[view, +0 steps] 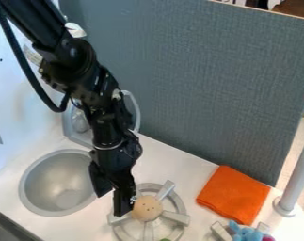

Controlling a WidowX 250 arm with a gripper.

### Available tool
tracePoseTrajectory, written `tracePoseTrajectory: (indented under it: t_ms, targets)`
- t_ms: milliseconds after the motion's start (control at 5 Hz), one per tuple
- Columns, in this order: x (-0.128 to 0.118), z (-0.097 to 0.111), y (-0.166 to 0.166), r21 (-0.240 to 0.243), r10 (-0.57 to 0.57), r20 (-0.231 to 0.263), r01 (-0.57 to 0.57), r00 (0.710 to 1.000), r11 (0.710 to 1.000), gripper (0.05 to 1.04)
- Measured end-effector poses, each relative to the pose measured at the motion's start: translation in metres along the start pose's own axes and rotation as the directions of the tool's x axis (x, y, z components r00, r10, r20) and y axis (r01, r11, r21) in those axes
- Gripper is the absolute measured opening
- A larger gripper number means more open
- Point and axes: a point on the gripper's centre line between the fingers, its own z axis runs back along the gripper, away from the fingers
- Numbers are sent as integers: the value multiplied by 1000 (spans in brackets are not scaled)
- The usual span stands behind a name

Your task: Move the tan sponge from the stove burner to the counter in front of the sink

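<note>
The gripper (pixel 112 201) hangs low over the white counter, between the sink and the stove ring, its two fingers apart and nothing seen between them. Its right finger is beside a round tan piece (pixel 146 208) with small dark dots, at the middle of the grey burner ring (pixel 177 218); whether they touch I cannot tell. Right of the ring lies a folded orange cloth (pixel 233 194). A blue plush-like toy (pixel 245 232) with a magenta part is at the bottom edge, by another grey burner. A bit of something green (pixel 164 239) shows at the ring's lower edge.
A round metal sink basin (pixel 58 183) is set into the counter on the left. Behind the arm stands a grey plastic faucet (pixel 75 123) with a curved piece. A tall blue-grey panel (pixel 211 80) bounds the back, and a grey post (pixel 295 179) rises at the right.
</note>
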Motion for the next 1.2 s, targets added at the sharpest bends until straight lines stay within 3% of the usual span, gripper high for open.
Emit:
tracePoseTrajectory:
  t_ms: [200,400,600,1000,1200]
  targets:
    - [-3,-6,-1,-7,-1,-24,1,1000,1000,1009]
    - [17,-1,1,66,6,-49,-2,999,998,1009]
    - [34,4,0,75,-32,-40,35,999,997,1009]
    - [47,-29,7,110,-19,-189,40,982,993,1009]
    - [53,-37,9,105,-21,-197,42,980,994,1009]
